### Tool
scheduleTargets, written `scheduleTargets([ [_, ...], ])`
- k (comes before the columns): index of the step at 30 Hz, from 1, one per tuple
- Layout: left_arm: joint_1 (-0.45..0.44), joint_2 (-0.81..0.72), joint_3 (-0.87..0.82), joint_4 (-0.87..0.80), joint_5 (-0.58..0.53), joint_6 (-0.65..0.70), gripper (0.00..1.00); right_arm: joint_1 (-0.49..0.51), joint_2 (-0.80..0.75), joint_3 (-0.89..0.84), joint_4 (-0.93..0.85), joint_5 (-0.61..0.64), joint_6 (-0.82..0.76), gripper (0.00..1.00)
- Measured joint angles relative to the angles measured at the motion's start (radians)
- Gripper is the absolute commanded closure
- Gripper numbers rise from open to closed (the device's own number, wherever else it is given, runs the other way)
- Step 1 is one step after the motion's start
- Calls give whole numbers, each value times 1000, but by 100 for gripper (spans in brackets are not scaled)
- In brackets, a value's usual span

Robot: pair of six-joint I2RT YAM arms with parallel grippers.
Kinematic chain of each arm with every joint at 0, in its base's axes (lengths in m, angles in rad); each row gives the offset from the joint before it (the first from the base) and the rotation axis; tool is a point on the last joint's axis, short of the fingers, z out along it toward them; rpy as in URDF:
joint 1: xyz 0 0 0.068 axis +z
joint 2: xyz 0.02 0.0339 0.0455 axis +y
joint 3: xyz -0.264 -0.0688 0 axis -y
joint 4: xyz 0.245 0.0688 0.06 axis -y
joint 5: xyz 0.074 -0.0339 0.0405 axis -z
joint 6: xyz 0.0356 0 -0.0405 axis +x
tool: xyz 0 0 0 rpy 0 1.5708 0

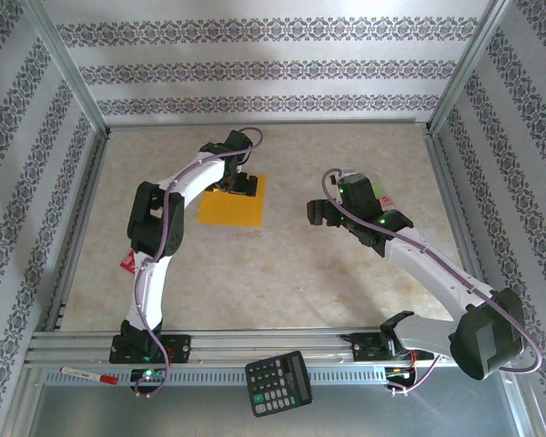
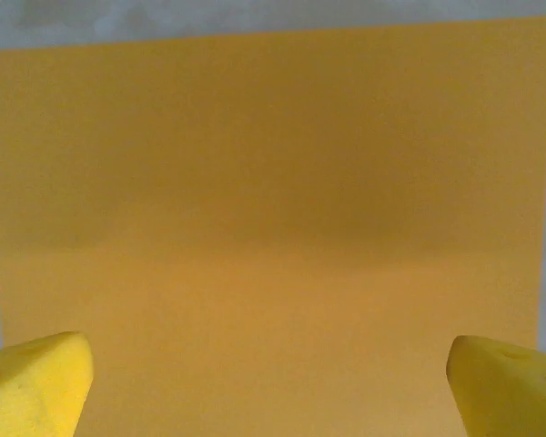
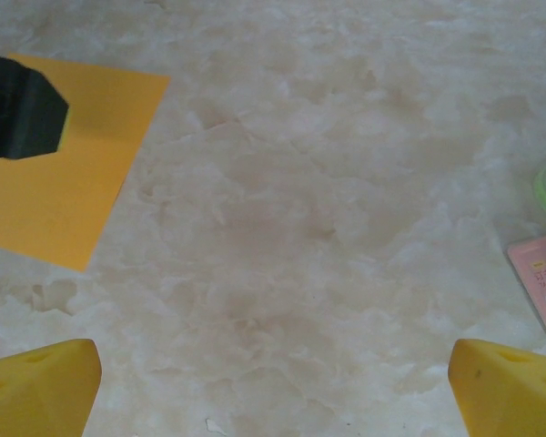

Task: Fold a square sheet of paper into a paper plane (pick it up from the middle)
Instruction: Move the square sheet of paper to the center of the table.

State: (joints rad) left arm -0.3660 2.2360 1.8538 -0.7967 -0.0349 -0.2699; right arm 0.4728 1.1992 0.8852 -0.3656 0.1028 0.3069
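Left gripper (image 2: 273, 387): matte yellow foam wedge pads (image 2: 32, 382) spread wide, close over the square sheet of paper (image 1: 232, 208), flat, smooth, orange-yellow, upper centre-left on the mottled beige table (image 1: 282, 273). Right gripper (image 3: 273, 387) likewise spread, holding nothing.

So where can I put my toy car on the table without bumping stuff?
Best spot: the bare patch in the middle of the table, between the paper, the right gripper and the near rail. The far strip along the back wall is bare too. It's crowded at the paper, where the left gripper hangs open, and by the pink packet.
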Motion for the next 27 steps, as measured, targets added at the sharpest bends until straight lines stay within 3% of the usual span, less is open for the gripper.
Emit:
scheduleTargets([
  [4,0,82,84,-50,2,10,0,-19,-13,-39,0,-12,1,2],
  [9,-4,89,68,-78,5,9,0,-46,-30,-57,-1,-30,1,2],
  [20,-70,-196,-380,-18,7,-42,0,-59,-30,-58,-1,-76,3,2],
  [27,-85,-279,-413,-28,-2,-54,0,-59,17,-58,-1,-106,4,2],
])
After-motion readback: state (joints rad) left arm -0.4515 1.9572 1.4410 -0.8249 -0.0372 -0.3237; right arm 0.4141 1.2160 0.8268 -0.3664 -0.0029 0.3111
